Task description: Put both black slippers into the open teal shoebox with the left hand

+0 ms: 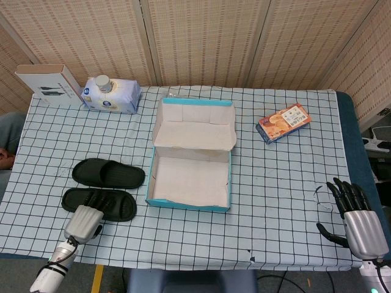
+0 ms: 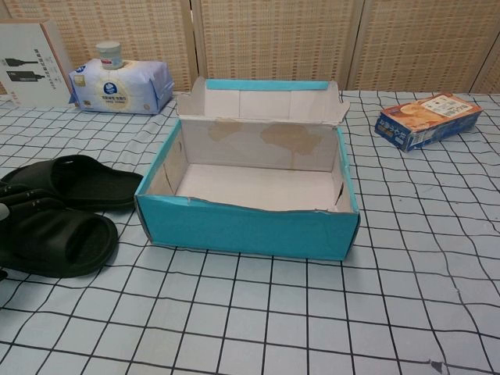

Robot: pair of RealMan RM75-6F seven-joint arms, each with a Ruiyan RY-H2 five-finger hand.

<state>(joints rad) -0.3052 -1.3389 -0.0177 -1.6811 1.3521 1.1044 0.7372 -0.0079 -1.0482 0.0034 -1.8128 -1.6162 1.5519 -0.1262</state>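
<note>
Two black foam slippers lie side by side on the checked-cloth bench (image 1: 275, 201), left of the open teal cardboard shoebox (image 1: 190, 177); neither is inside yet. The nearer slipper (image 1: 116, 204) sits at the front, the farther slipper (image 1: 109, 173) just behind it, its heel end close to the box's left wall. The box interior is bare, its lid flap standing open at the back.

The step in hand looks like the first grasp. The left hand (image 1: 85, 217) is over the strap of the nearer slipper, its dark fingers (image 1: 95, 198) extended across the slipper's upper surface. Whether they are actually closed on it I cannot tell; black on black hides the contact, and the chest view shows only fingertips at the frame's left edge. The right hand (image 1: 357, 220) hovers near the bench's right front corner, fingers spread, holding nothing, well apart from everything.

The next move probably calls for wrapping the fingers around the nearer slipper's strap or edge, lifting it clear of the box's left wall and lowering it inside, leaving room for its twin.

Counted otherwise: one shoebox, one pack of wet wipes (image 1: 113, 96), one white carton (image 1: 49, 84), one orange snack box (image 1: 284, 122).
</note>
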